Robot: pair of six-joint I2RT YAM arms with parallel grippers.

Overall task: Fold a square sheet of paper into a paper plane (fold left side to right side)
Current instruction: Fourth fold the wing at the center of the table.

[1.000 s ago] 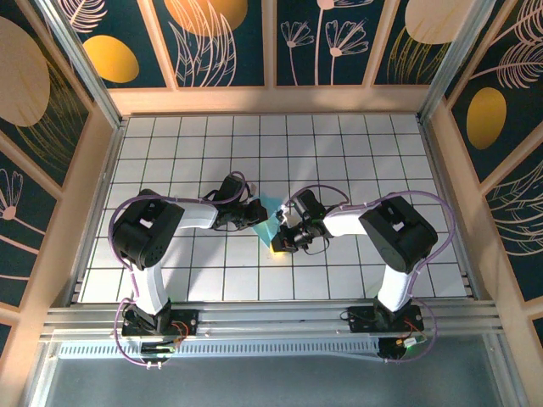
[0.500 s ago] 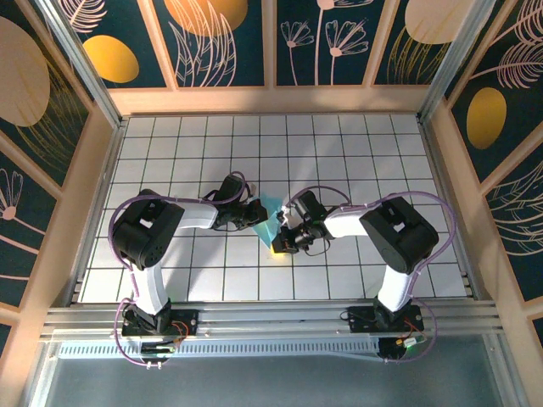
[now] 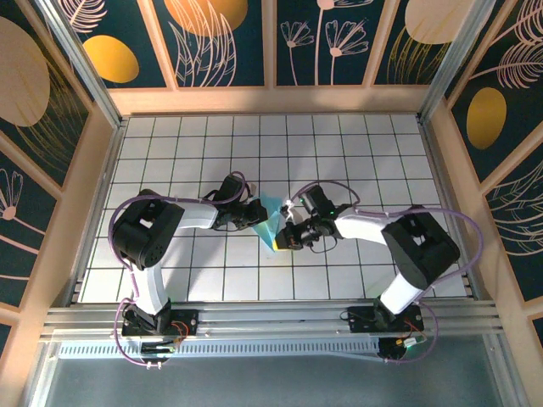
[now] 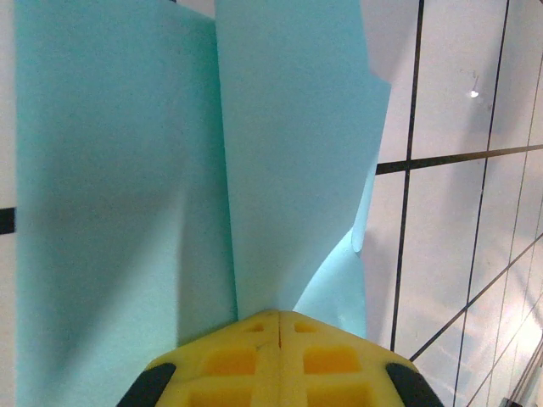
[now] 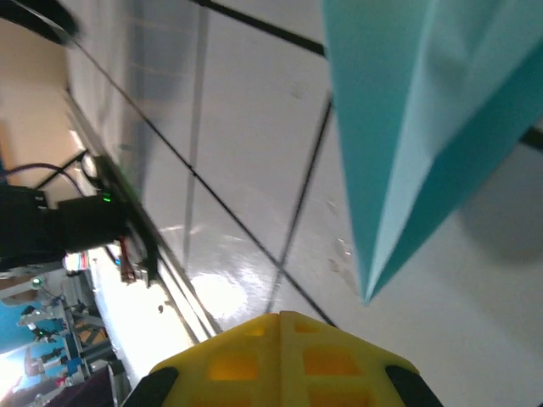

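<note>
**Item:** thin light-blue square sheet of paper, creased into a pointed wedge. It rests on the middle of the white grid-tiled table, broad end toward 12 o'clock and tip toward 6 o'clock. The left wrist view shows two layers parting along a centre crease.

**Left gripper**, at 9 o'clock of the sheet: yellow fingers pressed together, with the paper nipped between them.

**Right gripper**, at 5 o'clock of the sheet: yellow fingers closed on each other with nothing between. The paper's tip lies just beyond them, apart.

**Change:** within the last second the right arm's elbow has swung out toward 4 o'clock and its wrist has turned, while its gripper stays by the tip. The sheet and the left arm have not shifted.

**Judgement:** the right arm is probably re-angling for a fresh approach to the tip. The left-to-right fold is not yet pressed flat.

**Surroundings:** purple cables loop over both arms.

**Obstacle:** the two wrists crowd the sheet from either side, so a careless push could buckle the paper or tug it from the clamp.
</note>
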